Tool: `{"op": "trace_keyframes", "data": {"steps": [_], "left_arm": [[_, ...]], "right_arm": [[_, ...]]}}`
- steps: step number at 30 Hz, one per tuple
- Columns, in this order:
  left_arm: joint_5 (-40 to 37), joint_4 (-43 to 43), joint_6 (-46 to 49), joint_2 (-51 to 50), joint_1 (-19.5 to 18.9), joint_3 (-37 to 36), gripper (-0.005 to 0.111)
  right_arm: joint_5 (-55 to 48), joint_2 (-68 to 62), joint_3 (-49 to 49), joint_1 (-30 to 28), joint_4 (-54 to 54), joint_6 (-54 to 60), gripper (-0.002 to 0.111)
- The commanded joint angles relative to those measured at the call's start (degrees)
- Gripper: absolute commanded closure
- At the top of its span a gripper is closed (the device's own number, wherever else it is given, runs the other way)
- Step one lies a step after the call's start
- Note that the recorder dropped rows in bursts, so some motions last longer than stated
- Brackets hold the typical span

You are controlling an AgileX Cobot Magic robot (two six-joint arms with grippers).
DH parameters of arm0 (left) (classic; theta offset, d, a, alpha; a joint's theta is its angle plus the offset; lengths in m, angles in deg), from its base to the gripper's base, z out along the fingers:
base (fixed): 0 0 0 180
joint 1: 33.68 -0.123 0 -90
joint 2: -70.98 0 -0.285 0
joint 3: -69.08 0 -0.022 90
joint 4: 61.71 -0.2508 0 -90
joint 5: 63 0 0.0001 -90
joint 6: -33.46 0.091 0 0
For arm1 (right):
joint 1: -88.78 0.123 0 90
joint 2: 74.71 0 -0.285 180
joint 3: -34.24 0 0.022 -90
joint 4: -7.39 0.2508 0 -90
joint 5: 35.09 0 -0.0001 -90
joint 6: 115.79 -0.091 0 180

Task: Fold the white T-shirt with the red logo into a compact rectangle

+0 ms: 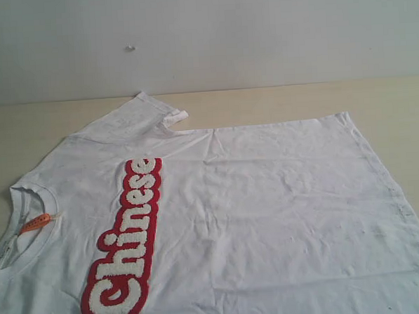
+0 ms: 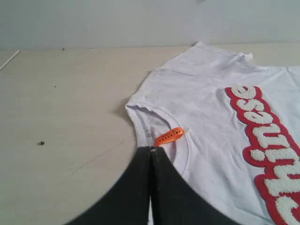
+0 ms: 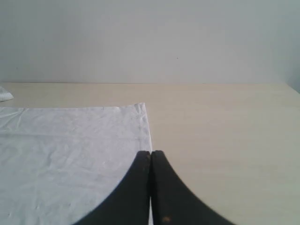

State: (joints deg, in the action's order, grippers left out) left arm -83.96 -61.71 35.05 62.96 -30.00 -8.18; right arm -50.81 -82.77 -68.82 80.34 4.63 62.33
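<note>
We find the white T-shirt (image 1: 268, 210) spread flat, front up, lightly creased, one sleeve (image 1: 147, 111) reaching toward the table's far edge. The red logo (image 1: 126, 246) runs as a long strip across the chest. An orange neck tag (image 1: 36, 224) lies inside the collar. Left tool (image 2: 151, 151): fingers pressed together, empty, held well above the table. Right tool (image 3: 151, 153): likewise closed on nothing, also held high. Table (image 1: 263, 101): pale wood. Wall (image 1: 259, 35) behind: plain, pale.

The right claw (image 3: 150, 153) is closed tight, its dark tips together in the air well above the table. Beige bench (image 3: 225, 126) lies beyond the white T-shirt's straight edge.
</note>
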Motion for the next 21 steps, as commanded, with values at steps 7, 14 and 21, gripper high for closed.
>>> {"op": "trace_keyframes", "data": {"steps": [7, 14, 21], "left_arm": [[0.5, 0.8, -0.2, 0.2, -0.1, 0.0, 0.107], [0.9, -1.9, 2.9, 0.2, -0.1, 0.0, 0.107], [25.3, -0.7, 2.1, 0.2, -0.1, 0.0, 0.107]], "right_arm": [[0.4, 0.3, 0.3, -0.2, -0.2, 0.2, 0.108], [0.4, 0.3, 0.3, -0.2, -0.2, 0.2, 0.108], [15.2, 0.3, 0.3, -0.2, -3.1, 0.7, 0.108]]}}
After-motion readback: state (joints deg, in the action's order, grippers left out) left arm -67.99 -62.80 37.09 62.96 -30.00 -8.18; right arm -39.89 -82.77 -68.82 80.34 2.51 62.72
